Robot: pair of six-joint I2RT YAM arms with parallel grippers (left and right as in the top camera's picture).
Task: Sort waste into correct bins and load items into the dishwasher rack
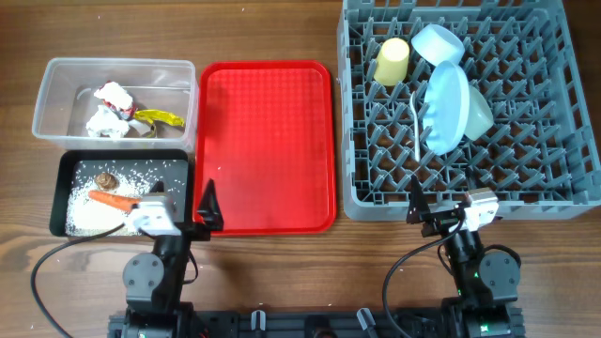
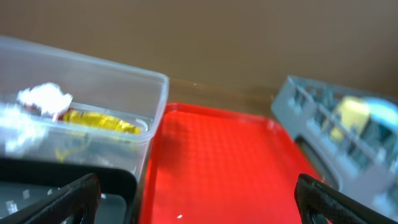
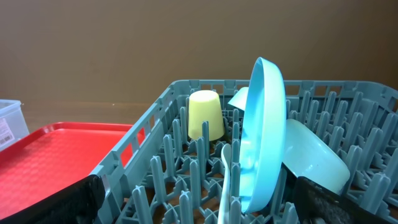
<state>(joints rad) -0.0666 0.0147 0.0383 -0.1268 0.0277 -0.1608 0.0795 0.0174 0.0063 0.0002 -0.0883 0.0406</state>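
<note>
Grey plastic dishwasher rack (image 1: pixel 488 203) holds the yellow plastic cup (image 1: pixel 392 60), large pale blue plate (image 1: pixel 448 108) on edge, light blue bowl (image 1: pixel 438 42), pale green bowl (image 1: pixel 478 115) and white plastic spoon (image 1: pixel 417 124). Orange carrot (image 1: pixel 111 199) and white rice grains (image 1: pixel 87 218) lie in the black rectangular tray (image 1: pixel 58 192), crumpled white paper (image 1: pixel 103 124) in the clear plastic tub (image 1: pixel 47 94). Left gripper (image 2: pixel 196 202) and right gripper (image 3: pixel 199 202) stand spread, empty.

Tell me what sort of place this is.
Probably a staged dish-clearing station on a wooden table, not a real kitchen. It has a loaded grey dishwasher rack, a red serving tray, and a clear tub and black tray serving as waste bins.
</note>
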